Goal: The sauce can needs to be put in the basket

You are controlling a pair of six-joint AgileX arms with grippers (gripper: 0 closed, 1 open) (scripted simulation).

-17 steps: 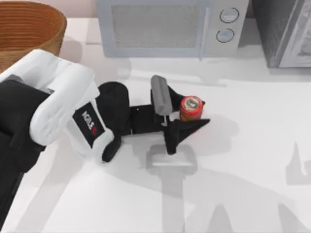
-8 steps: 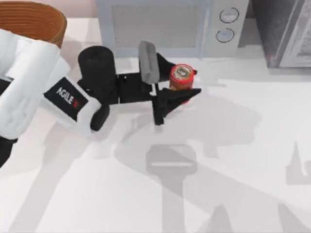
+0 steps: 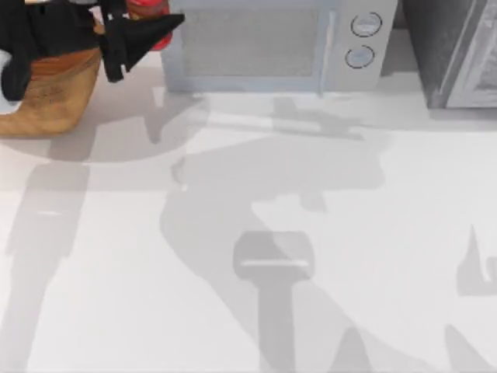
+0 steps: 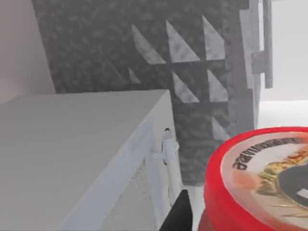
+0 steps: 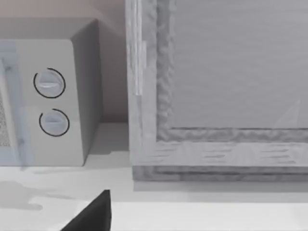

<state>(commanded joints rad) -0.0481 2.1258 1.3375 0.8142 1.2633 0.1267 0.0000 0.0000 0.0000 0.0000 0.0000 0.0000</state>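
The sauce can is red and sits at the top view's upper left edge, held above the table. My left gripper is shut on it, with one black finger pointing right below the can. The pair hangs over the right rim of the basket, a tan woven wicker one at the far left. In the left wrist view the sauce can fills the near corner, its printed lid facing the camera, beside a black fingertip. A dark part of my right gripper shows in the right wrist view.
A grey microwave with two knobs stands at the back centre, right of the basket. A dark textured cabinet stands at the back right. The white table carries only arm shadows.
My left gripper has carried the sauce can up off the table and leftward and back, from the table's middle to over the basket's right rim. The arm's body has left the top view.
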